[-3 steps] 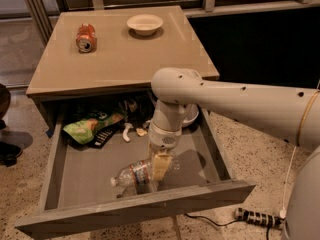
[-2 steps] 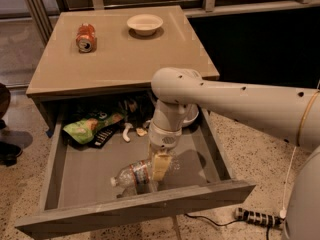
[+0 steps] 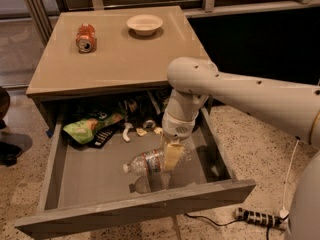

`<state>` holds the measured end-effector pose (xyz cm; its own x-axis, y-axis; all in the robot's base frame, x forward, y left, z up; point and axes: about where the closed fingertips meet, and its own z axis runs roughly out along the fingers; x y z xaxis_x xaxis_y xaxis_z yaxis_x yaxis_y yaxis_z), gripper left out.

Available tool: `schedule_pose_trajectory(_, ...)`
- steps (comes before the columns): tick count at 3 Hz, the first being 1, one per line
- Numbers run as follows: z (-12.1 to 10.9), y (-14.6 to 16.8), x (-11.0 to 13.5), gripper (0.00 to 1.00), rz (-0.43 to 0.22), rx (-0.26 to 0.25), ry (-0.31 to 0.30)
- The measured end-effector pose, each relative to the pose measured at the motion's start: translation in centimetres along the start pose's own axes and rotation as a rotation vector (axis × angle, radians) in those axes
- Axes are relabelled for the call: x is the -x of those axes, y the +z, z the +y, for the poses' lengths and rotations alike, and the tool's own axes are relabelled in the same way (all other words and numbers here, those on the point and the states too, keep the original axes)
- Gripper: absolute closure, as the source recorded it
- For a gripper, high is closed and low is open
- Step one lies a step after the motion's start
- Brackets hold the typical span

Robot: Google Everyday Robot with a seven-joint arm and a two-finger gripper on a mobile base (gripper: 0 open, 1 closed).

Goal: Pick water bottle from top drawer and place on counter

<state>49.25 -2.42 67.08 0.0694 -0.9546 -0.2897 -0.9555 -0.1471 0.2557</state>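
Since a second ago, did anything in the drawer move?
Yes. The gripper, shut on the water bottle, lifted it a little off the top drawer floor, up and slightly right. The soda can and bowl on the counter and the green bag stayed put.

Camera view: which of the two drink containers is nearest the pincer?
The water bottle, inside the top drawer with the pincer closed on it; the orange soda can sits far off on the counter.
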Motion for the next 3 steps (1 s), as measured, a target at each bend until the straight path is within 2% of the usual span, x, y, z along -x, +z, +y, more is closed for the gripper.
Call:
schedule_pose_trajectory(1,0.0,-4.6,-3.5,1.0,0.007,-0.074,0.08)
schedule_pose_trajectory(2,0.0,-4.6,-3.5,1.0,0.007,-0.074,0.08)
schedule_pose_trajectory(3,-0.5,-5.8,-5.0,1.0,-0.009,-0.087,0.124)
